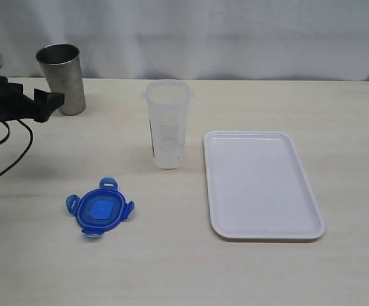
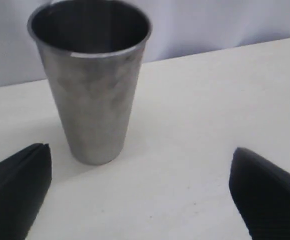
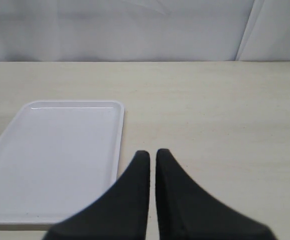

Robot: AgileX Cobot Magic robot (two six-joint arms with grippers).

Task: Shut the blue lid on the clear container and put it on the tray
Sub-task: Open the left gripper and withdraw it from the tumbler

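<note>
Your left gripper [image 2: 140, 150] stands wide open and holds nothing. Its two black fingers [image 2: 19, 185] are spread well apart, and the tapered steel cup [image 2: 92, 90] stands upright ahead of the gap, not touching either one. In the exterior view this gripper hangs at the far left of the table [image 1: 299, 274], just beside the cup. Your right gripper [image 3: 152, 152] is pinched closed on nothing, with only a thin slit between its tips, over bare table near the long edge of the white tray [image 3: 54, 155]. The clear container [image 1: 167, 124] stands upright with its top open near the middle of the table, just left of the tray's far corner and apart from it. The blue lid [image 1: 100, 209] lies flat on the table, nearer the camera and left of the container, well apart from it, with its tabs splayed outward.
</note>
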